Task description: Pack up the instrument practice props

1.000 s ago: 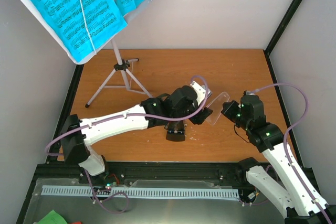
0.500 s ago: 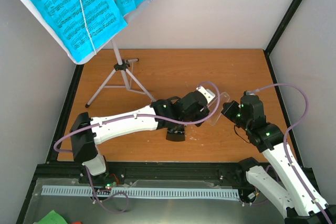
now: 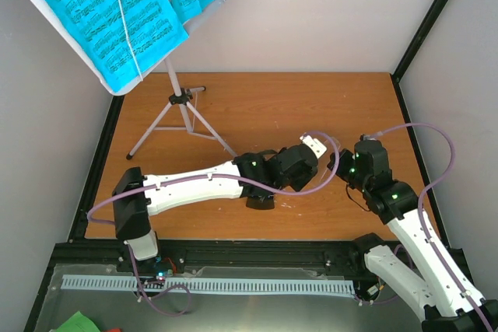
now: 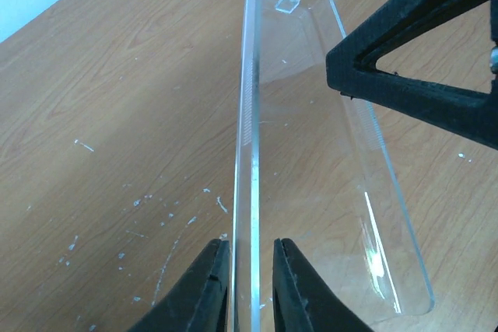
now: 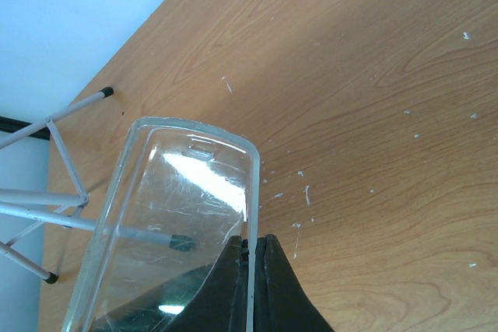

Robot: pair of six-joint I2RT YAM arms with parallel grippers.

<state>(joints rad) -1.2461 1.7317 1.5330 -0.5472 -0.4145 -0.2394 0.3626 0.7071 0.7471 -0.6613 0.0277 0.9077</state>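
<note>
The clear plastic cover [image 4: 311, 114] hangs well above the table between my two grippers. My right gripper [image 5: 253, 277] is shut on one thin edge of the cover [image 5: 171, 207]. My left gripper [image 4: 250, 285] straddles the opposite wall, one finger outside and one inside. Its jaws are narrow, with a slim gap still showing on the inner side. The small black metronome [image 3: 261, 196] sits on the table under the left forearm. At the back left stands the white music stand [image 3: 180, 103], holding the cyan sheet-music pages [image 3: 101, 13].
The stand's tripod legs [image 5: 47, 215] spread over the table's back left part. Grey walls close in the table on the left, back and right. A black rail [image 3: 233, 253] runs along the near edge by the arm bases.
The left arm has reached further right and brought its gripper round the cover's edge, and its jaws have narrowed a lot. The right arm and the cover have stayed still.
</note>
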